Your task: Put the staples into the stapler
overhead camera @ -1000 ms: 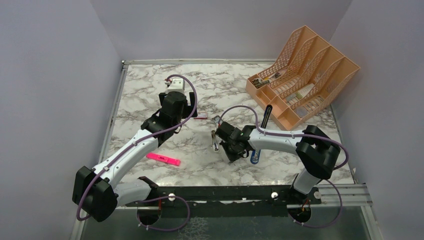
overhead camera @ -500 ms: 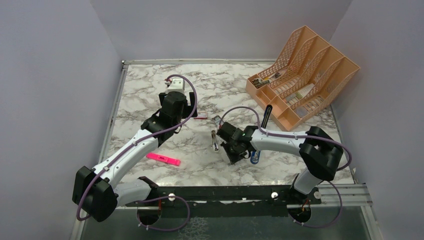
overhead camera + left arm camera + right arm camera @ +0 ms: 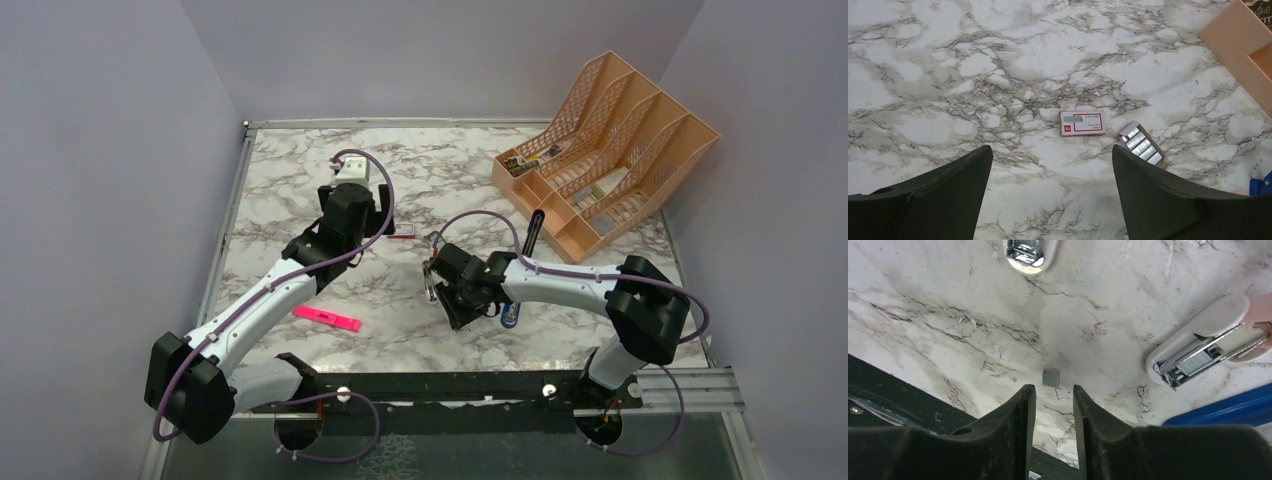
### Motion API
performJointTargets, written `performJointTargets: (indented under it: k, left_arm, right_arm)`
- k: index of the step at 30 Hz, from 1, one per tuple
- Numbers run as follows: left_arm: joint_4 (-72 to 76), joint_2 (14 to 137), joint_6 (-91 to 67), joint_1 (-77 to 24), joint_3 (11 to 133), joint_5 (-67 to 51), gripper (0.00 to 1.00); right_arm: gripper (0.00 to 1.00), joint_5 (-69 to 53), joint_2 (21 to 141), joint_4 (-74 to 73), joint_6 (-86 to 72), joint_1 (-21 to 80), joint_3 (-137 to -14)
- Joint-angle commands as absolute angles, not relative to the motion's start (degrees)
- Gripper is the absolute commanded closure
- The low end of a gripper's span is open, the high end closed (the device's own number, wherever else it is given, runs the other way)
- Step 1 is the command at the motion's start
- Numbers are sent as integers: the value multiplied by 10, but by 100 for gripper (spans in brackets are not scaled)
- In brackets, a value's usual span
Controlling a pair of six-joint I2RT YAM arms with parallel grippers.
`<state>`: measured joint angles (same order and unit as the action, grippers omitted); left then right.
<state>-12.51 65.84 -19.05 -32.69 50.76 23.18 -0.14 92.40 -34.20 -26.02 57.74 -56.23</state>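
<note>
In the right wrist view the stapler (image 3: 1198, 357) runs off the right edge, its far end unseen. Just below it a blue object (image 3: 1218, 412) is cut by the same edge and cannot be identified, and well up-left of it a white, metal-lined piece (image 3: 1030, 252) is clipped by the top edge, any link to the stapler undetermined. From the top camera the right arm (image 3: 560, 280) covers part of the stapler, and the red-and-white box (image 3: 1082, 123), up-left of the stapler from above, carries print too blurred to read in the left wrist view.
</note>
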Motion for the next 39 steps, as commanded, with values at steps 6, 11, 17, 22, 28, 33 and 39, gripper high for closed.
performJointTargets:
  k: [6,11,17,22,28,33,39]
  left_arm:
    - [-110,650,-191,-325,501,237,10]
    - [-110,652,-191,-325,502,236,10]
    - [-110,655,-192,-325,503,235,10]
    - [-109,655,-192,-324,503,235,10]
    - [-109,655,-192,-325,503,233,10]
    - [-109,657,-192,-325,504,230,10]
    - [-109,655,-192,-325,504,231,10]
  right_arm:
    - [60,37,964,-354,-273,596,-596]
    - [61,40,981,-353,-282,599,-598]
    - [65,43,991,-357,-291,603,-600]
    - [72,40,991,-367,-305,603,-599]
    - [72,36,990,-370,-333,605,-593]
    - [67,44,992,-369,-346,606,-600]
    - [67,66,999,-372,-360,606,-611]
